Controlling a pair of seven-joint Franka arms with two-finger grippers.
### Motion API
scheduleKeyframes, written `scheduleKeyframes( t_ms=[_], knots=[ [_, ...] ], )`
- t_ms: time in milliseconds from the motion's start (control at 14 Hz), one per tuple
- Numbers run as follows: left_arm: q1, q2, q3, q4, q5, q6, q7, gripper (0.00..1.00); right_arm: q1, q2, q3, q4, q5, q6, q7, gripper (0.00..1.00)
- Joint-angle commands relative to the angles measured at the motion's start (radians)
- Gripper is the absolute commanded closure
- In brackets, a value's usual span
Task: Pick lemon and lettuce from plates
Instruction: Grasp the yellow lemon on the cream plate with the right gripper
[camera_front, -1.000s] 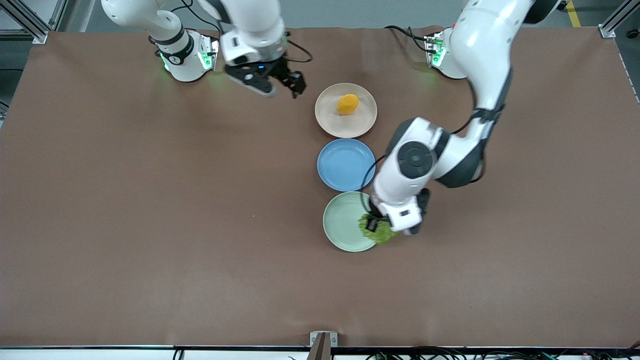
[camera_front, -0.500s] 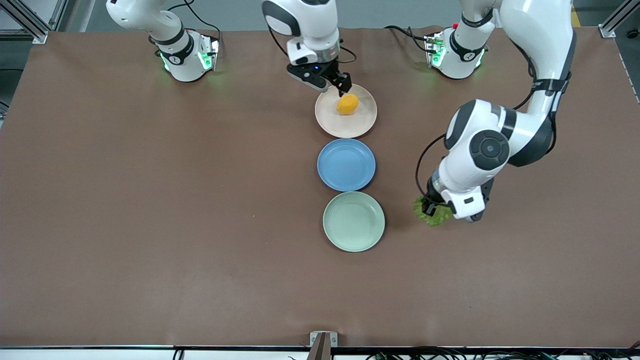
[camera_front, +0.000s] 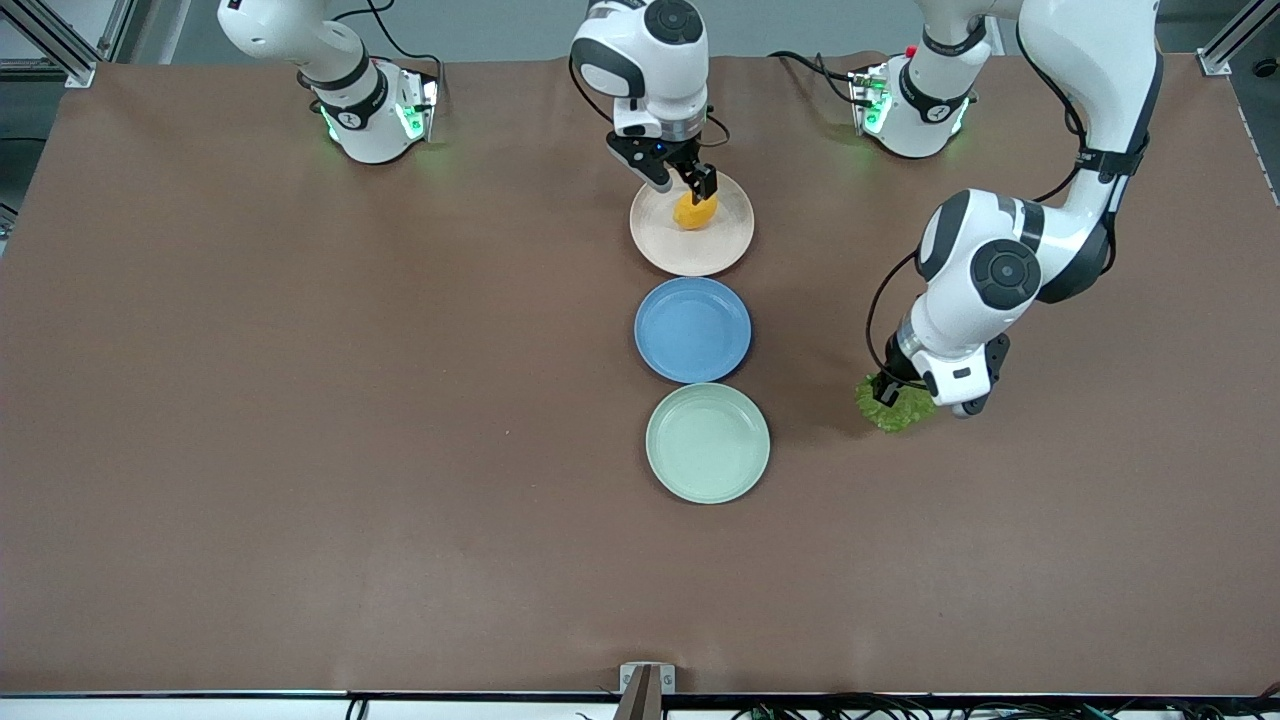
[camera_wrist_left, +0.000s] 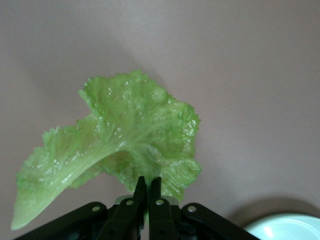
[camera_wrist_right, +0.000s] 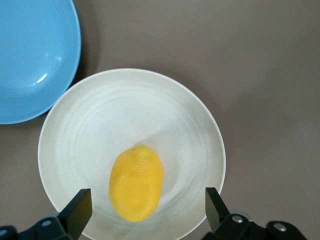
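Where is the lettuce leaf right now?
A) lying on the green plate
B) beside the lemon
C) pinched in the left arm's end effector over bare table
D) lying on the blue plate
C: the left end effector is shut on the lettuce, off the now-bare green plate.

A brown surface (camera_front: 300, 420) fills the front view, its covering faintly creased. On it lies 1 round blue plate (camera_front: 692, 329), shallow and glossy, with nothing on it. At the surface's edge nearest the front camera sits a small metal bracket (camera_front: 646, 678), with dark cables (camera_front: 900, 708) running along below that edge. Aluminium frame posts (camera_front: 60, 40) stand at the corners by the bases.
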Motion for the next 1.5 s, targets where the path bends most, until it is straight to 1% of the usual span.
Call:
scheduleKeyframes(
  t_ms=[0, 143, 357, 643, 714, 786, 857, 929, 1000, 1143, 1214, 1286, 1357, 1429],
  knots=[
    [0.029, -0.059, -0.010, -0.125, 0.016, 0.064, 0.052, 1.00, 0.019, 0.097, -0.016, 0.094, -0.035, 0.002, 0.112, 0.00],
    [0.037, -0.056, -0.010, -0.163, 0.016, 0.115, 0.072, 1.00, 0.019, 0.140, -0.014, 0.134, -0.074, 0.002, 0.152, 0.00],
    [0.048, -0.048, -0.011, -0.202, 0.016, 0.172, 0.073, 1.00, 0.026, 0.188, -0.014, 0.172, -0.080, 0.002, 0.155, 0.02],
    [0.046, -0.030, -0.010, -0.255, 0.016, 0.262, 0.086, 0.99, 0.037, 0.222, -0.014, 0.180, -0.082, 0.030, 0.166, 0.02],
    [0.047, -0.027, -0.010, -0.257, 0.016, 0.267, 0.086, 0.97, 0.039, 0.228, -0.014, 0.180, -0.082, 0.033, 0.172, 0.04],
    [0.048, -0.025, -0.011, -0.258, 0.017, 0.267, 0.086, 0.96, 0.039, 0.228, -0.014, 0.180, -0.082, 0.033, 0.172, 0.07],
    [0.048, -0.019, -0.011, -0.262, 0.017, 0.268, 0.087, 0.93, 0.039, 0.228, -0.014, 0.180, -0.080, 0.031, 0.172, 0.13],
    [0.046, -0.016, -0.010, -0.263, 0.017, 0.269, 0.087, 0.92, 0.040, 0.228, -0.014, 0.179, -0.080, 0.027, 0.172, 0.22],
    [0.046, -0.012, -0.010, -0.263, 0.017, 0.269, 0.087, 0.92, 0.039, 0.228, -0.014, 0.180, -0.080, 0.022, 0.172, 0.36],
    [0.047, -0.012, -0.010, -0.262, 0.017, 0.269, 0.086, 0.90, 0.037, 0.226, -0.013, 0.180, -0.078, 0.017, 0.163, 0.70],
    [0.046, -0.013, -0.011, -0.260, 0.017, 0.269, 0.084, 0.85, 0.033, 0.222, -0.013, 0.180, -0.078, 0.016, 0.160, 0.89],
    [0.046, -0.018, -0.011, -0.257, 0.017, 0.269, 0.083, 0.49, 0.022, 0.216, -0.014, 0.182, -0.077, 0.001, 0.157, 0.97],
    [0.046, -0.022, -0.011, -0.252, 0.017, 0.269, 0.084, 0.00, 0.005, 0.203, -0.014, 0.186, -0.077, -0.038, 0.126, 0.98],
    [0.047, -0.039, -0.011, -0.243, 0.017, 0.249, 0.077, 0.00, -0.015, 0.181, -0.014, 0.202, -0.071, -0.108, 0.053, 0.98]
  ],
)
